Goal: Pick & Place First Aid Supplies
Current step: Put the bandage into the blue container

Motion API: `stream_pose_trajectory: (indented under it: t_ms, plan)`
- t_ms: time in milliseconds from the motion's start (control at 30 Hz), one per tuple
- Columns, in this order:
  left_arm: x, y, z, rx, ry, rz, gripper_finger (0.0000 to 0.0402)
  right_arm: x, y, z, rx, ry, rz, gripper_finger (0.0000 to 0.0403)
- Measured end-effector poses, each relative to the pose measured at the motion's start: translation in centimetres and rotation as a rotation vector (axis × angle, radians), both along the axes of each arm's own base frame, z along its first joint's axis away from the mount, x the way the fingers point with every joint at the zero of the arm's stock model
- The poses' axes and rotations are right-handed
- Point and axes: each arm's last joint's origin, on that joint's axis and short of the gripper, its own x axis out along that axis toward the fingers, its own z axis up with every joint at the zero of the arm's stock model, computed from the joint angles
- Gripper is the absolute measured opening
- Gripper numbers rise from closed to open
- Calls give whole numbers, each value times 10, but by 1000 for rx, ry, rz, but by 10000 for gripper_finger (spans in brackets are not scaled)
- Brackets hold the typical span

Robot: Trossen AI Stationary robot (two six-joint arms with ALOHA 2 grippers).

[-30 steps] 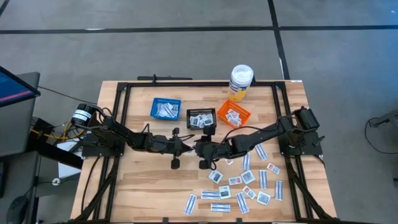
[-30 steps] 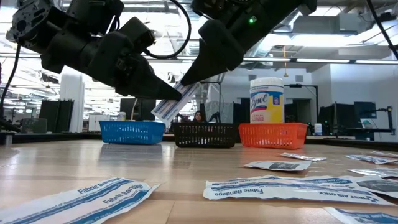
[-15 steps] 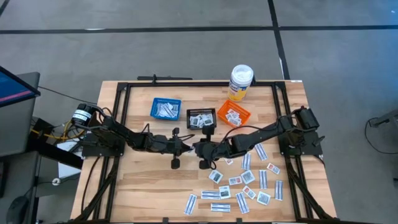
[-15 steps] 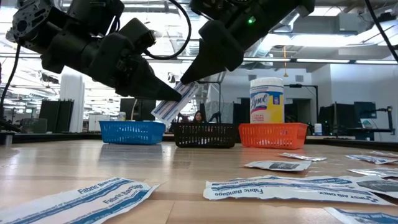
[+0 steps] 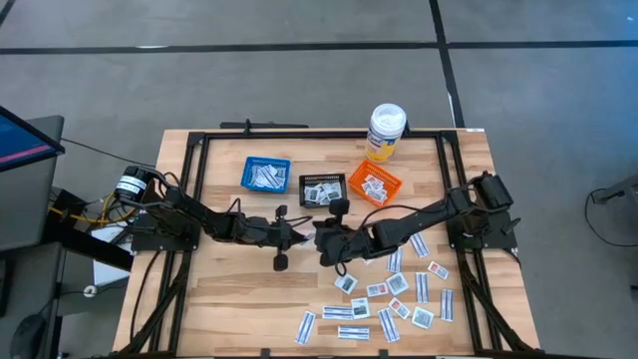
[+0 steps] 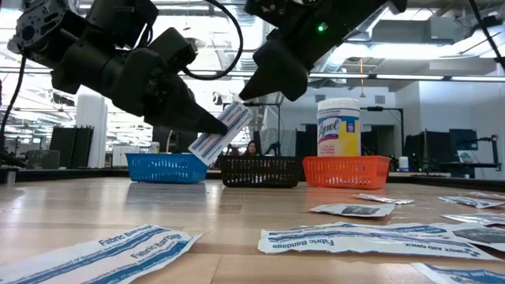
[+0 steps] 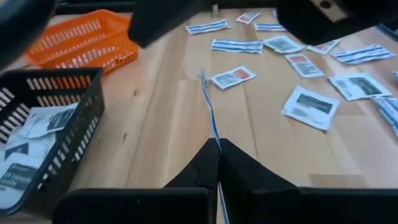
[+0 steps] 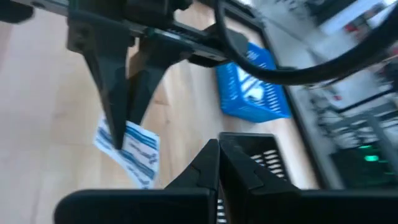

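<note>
The left end effector [image 6: 207, 126] is closed on a thin, flat bandage strip [image 6: 220, 131] of white paper with blue-grey print, holding it tilted in the air above the pale wooden tabletop [image 5: 229, 289], in front of the blue [image 5: 265, 175] and black [image 5: 323, 189] mesh baskets. The right end effector [image 6: 251, 89] is closed with nothing between its dark pointed fingers, just beside the upper end of the strip. Many other flat white packets [image 5: 384, 289], narrow strips and small squares, lie scattered near the right arm, and some lie in the baskets.

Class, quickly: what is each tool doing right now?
Left tool: closed, holding a bandage strip.
Right tool: closed, holding nothing.
</note>
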Motion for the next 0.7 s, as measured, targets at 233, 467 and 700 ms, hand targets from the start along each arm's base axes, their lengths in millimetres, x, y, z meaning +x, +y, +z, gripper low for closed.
stream_pose_trajectory:
  t_ms: [233, 467, 700]
  plan:
    - [0, 1, 0, -12, -5, 44, 8, -4, 3, 0, -87, 10, -61, 2]
    - [-15, 12, 23, 74, -16, 274, 9, -6, -4, -3, -71, 32, -99, 2]
    - [-62, 49, 56, 81, 51, 564, 9, -6, -3, -5, -18, 32, -88, 2]
